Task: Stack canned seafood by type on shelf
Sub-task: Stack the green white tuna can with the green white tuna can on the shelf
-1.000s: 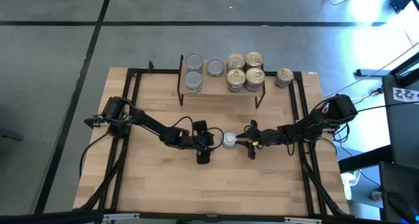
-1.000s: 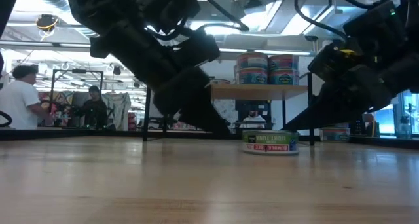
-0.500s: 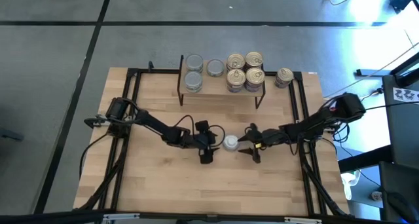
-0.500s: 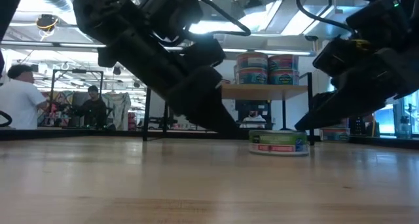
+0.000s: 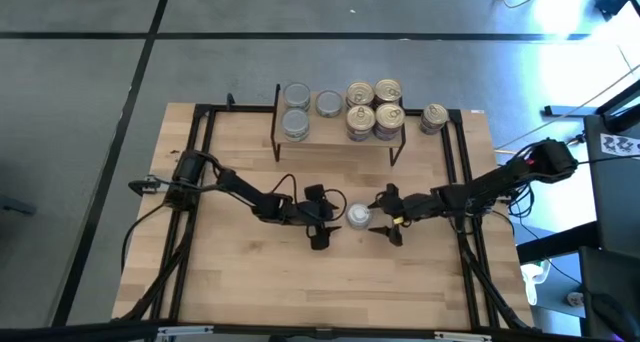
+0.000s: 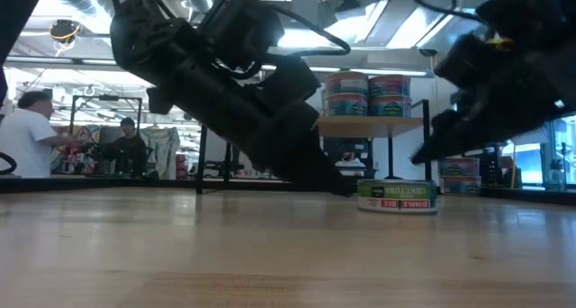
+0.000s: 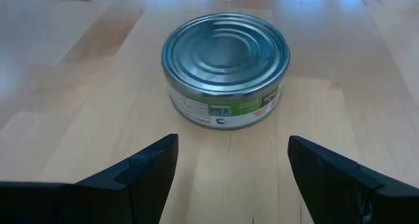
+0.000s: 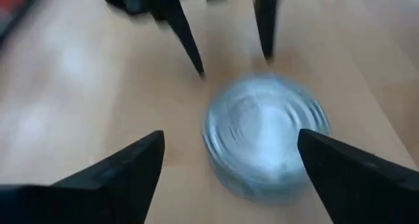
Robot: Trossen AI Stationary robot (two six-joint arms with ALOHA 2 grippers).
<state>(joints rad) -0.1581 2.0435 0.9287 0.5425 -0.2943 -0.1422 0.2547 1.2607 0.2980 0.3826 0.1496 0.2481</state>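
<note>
At mid-table, a silver-lidded tin with a green label reading "LIGHT TUNA" stands between the left gripper and right gripper, both spread apart, neither touching. Behind, the shelf holds 7 tins.

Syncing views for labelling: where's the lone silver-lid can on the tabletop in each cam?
High view: can mid-table, between the left end effector and right end effector.
Low view: right of centre, green label.
Left wrist view: upper centre.
Right wrist view: centre-right, blurred.
Shared landmark: the shelf behind it.
</note>
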